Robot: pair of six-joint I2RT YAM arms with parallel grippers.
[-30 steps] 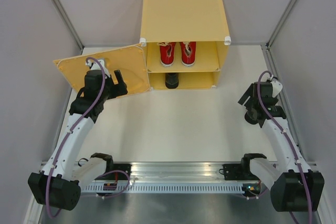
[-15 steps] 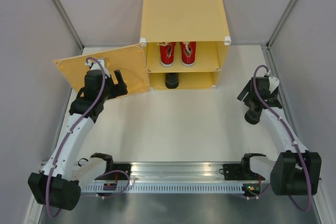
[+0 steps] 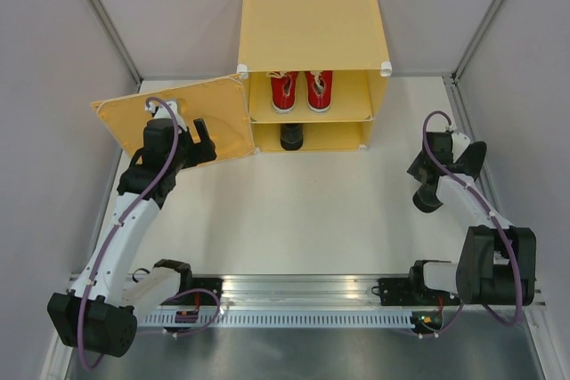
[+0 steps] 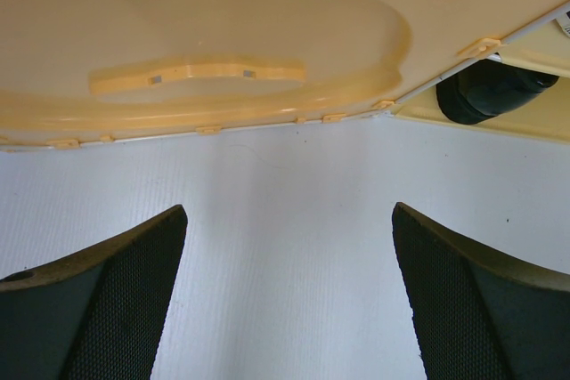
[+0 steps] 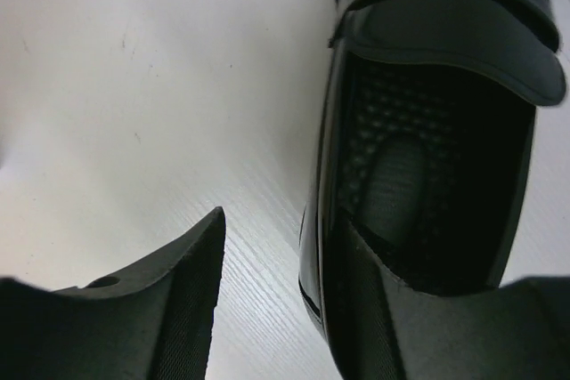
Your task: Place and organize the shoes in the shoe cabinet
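Observation:
The yellow-orange shoe cabinet [image 3: 312, 20] stands at the back with its door [image 3: 174, 117] swung open to the left. Two red sneakers [image 3: 301, 90] sit side by side on the upper shelf. One black dress shoe [image 3: 292, 138] is in the lower compartment and also shows in the left wrist view [image 4: 490, 91]. The other black dress shoe [image 5: 427, 131] lies on the table at the far right. My right gripper [image 5: 285, 224] is open, with one finger inside the shoe's opening and the other outside its side wall. My left gripper [image 4: 289, 211] is open and empty just in front of the door [image 4: 223, 51].
Grey walls close in the white table [image 3: 312, 211] on the left, right and back. A metal rail [image 3: 303, 295] with both arm bases runs along the near edge. The right arm [image 3: 454, 184] is close to the right wall.
The right arm folded back and its wrist swung slightly left, down onto the black shoe. The left arm and the cabinet have not moved.

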